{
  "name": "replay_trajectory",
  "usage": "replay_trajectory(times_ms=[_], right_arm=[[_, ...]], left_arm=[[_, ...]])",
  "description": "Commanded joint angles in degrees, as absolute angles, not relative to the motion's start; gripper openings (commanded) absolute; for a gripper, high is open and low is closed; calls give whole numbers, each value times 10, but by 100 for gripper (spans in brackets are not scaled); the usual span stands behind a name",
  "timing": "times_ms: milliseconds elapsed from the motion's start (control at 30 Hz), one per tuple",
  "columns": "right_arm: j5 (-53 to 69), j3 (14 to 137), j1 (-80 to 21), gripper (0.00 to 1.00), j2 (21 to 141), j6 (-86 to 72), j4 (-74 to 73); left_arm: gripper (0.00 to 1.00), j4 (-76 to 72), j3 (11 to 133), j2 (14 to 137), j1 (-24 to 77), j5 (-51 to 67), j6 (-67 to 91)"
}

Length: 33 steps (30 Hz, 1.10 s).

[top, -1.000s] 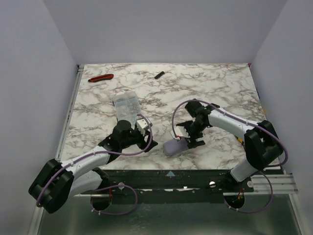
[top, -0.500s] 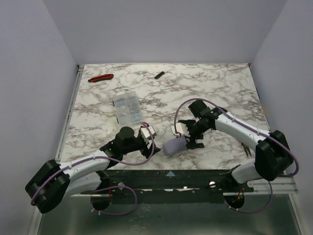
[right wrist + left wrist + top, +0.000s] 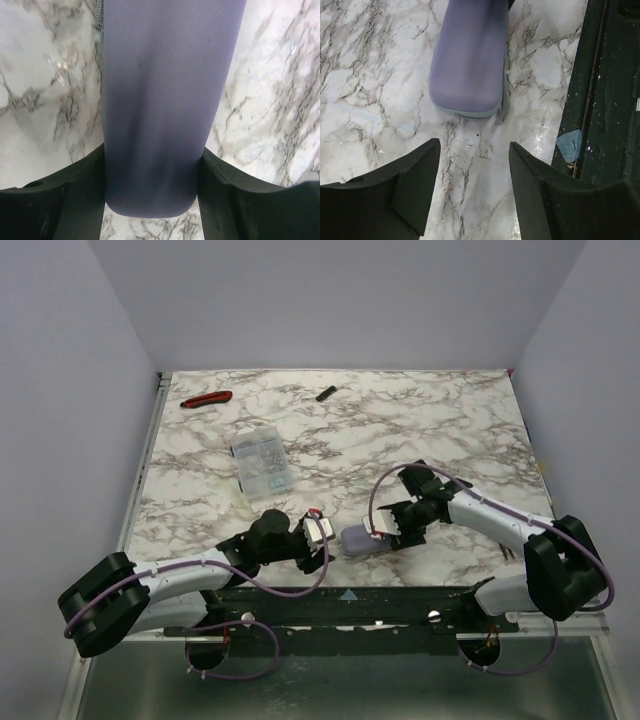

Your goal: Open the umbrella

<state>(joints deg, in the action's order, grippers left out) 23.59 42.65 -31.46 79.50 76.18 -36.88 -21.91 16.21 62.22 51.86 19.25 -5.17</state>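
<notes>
The right gripper [image 3: 152, 155] clamps the folded umbrella [image 3: 160, 90]; the left gripper [image 3: 475, 146], open just before its free end, should advance straight and close firmly.

We record a white marble-patterned table [image 3: 400, 430] with grey veining, enclosed by plain pale walls [image 3: 330, 300] on three sides and bordered at its near edge by a black rail [image 3: 400, 597]. A red and black hand tool [image 3: 206, 398] lies near the far left corner, a small black object [image 3: 325, 393] lies well apart from it at the far middle, and a clear plastic box [image 3: 260, 462] of small parts rests left of centre. We also note a small blue scrap [image 3: 569, 145] stuck on the black rail.
</notes>
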Motion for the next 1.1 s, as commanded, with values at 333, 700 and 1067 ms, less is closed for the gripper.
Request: replay_trajectory(times_ms=[333,700,1067], right_arm=[[268,477,-199,45,844,957,-485],[285,476,-200,44,851,978,-487],[287,474,-199,39,851,955,-480]], left_arm=[[50,-381,196,759,578,118,-104],[44,-445,236,865,583,155,-104],[40,-489,248,951,589,111,-61]])
